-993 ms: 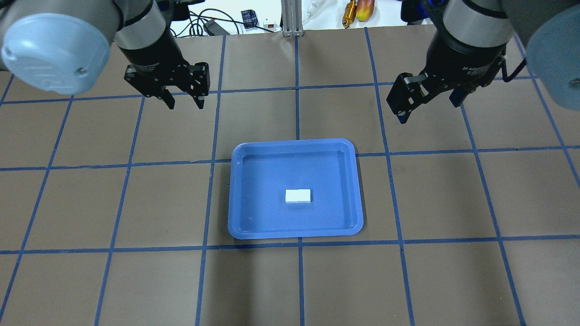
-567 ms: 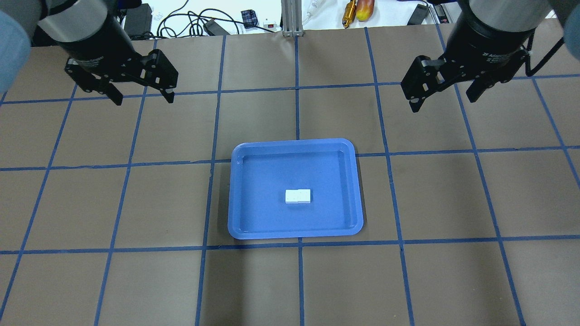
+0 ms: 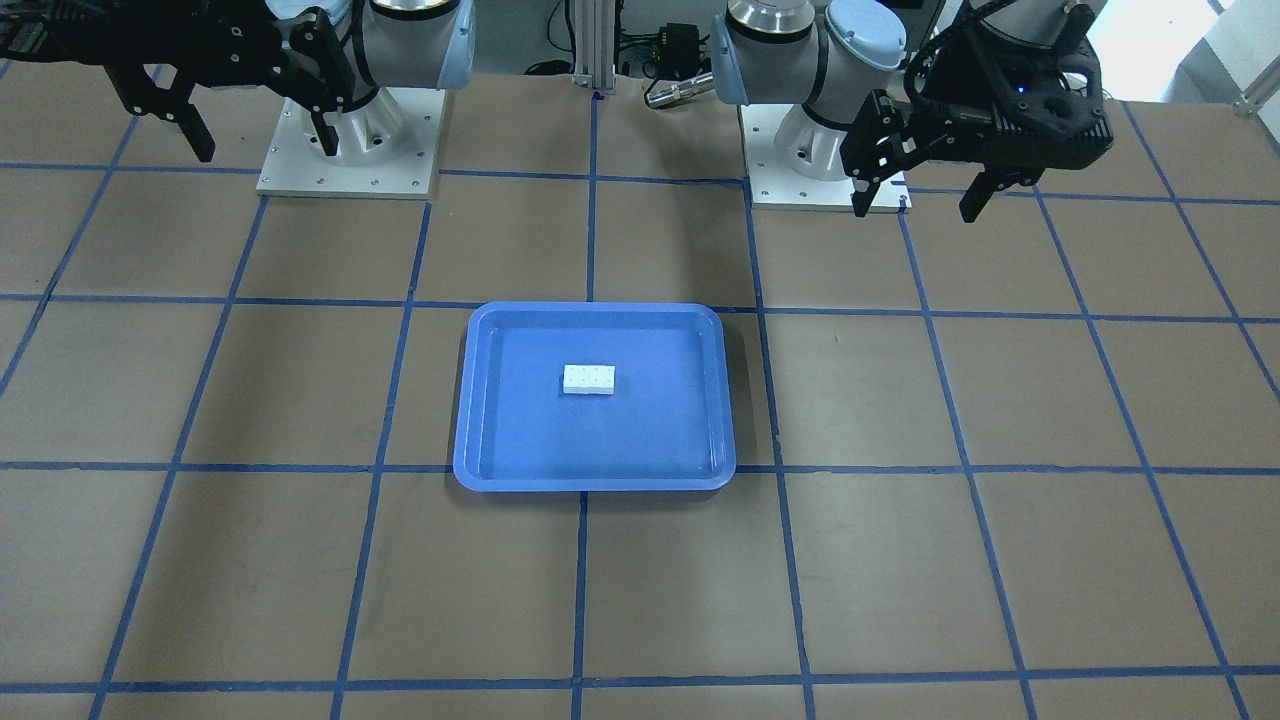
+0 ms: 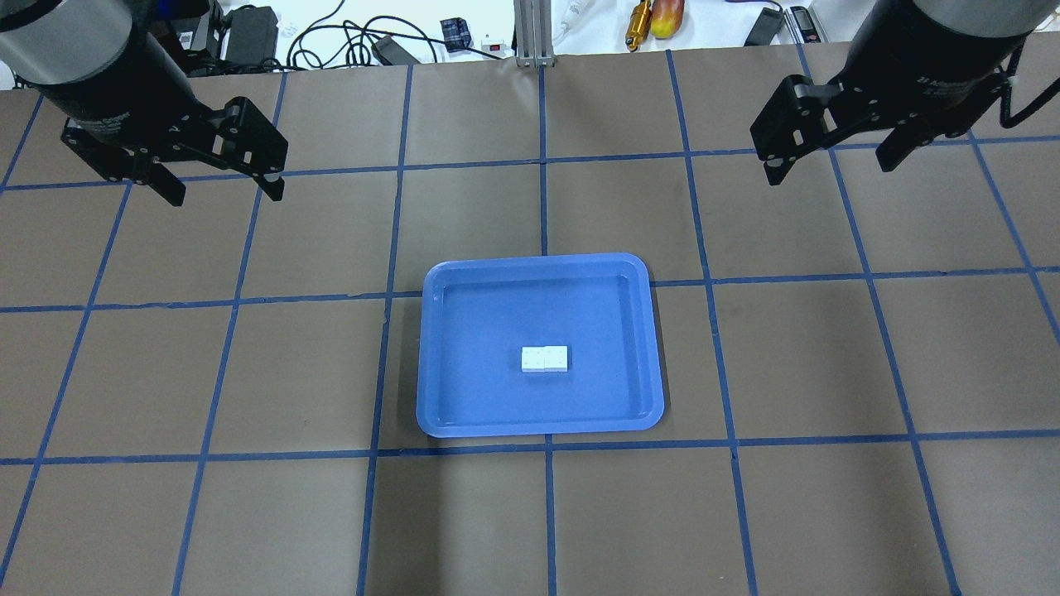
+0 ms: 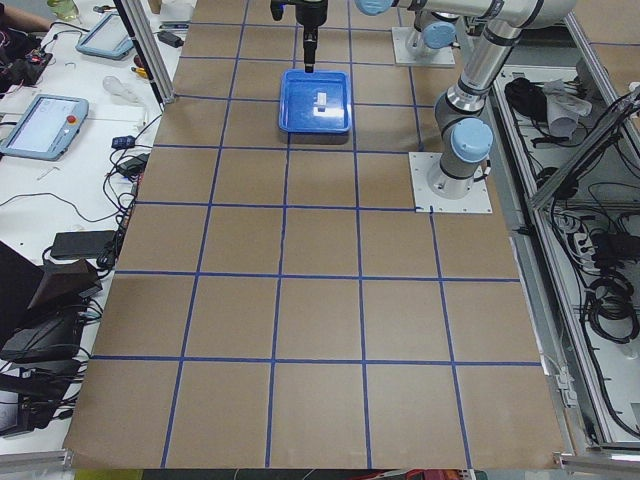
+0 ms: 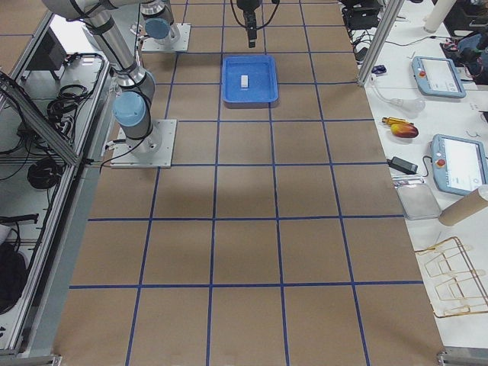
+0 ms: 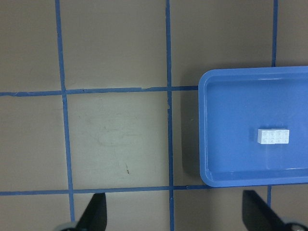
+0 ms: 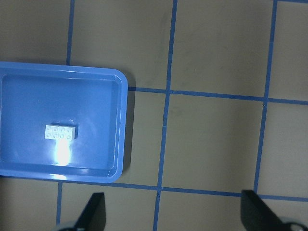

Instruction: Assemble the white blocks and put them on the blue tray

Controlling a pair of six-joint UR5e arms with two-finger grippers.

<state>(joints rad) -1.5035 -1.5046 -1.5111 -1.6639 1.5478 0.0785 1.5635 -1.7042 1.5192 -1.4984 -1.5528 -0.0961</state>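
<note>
Brown paper crossed by a grid of blue tape (image 4: 542, 124) covers the worktop (image 4: 166, 372), and past its far edge black cables (image 4: 327, 33) trail over a white bench. Near the middle of the worktop sits the blue tray (image 4: 538, 426), lying flat with its long sides running across the robot's front. Inside it rest the white blocks (image 4: 545, 358), joined side by side into one small rectangle with the studs facing up. They lie close to the tray's centre, a little toward the robot's side, and clear of every rim. Nothing touches them. The left pincer (image 4: 226, 197) hangs above bare paper well off to the tray's left, its jaws spread wide and empty. The right pincer (image 4: 832, 172) hangs in the mirrored place on the other side, likewise spread wide with nothing between its jaws. Each wrist camera looks straight down past two dark fingertips (image 7: 96, 211) set far apart at the bottom of its view, and each catches the tray and the joined blocks off to one side. Both arms rise from pale square base plates (image 3: 350, 150) bolted to the worktop on the robot's side of the tray.
</note>
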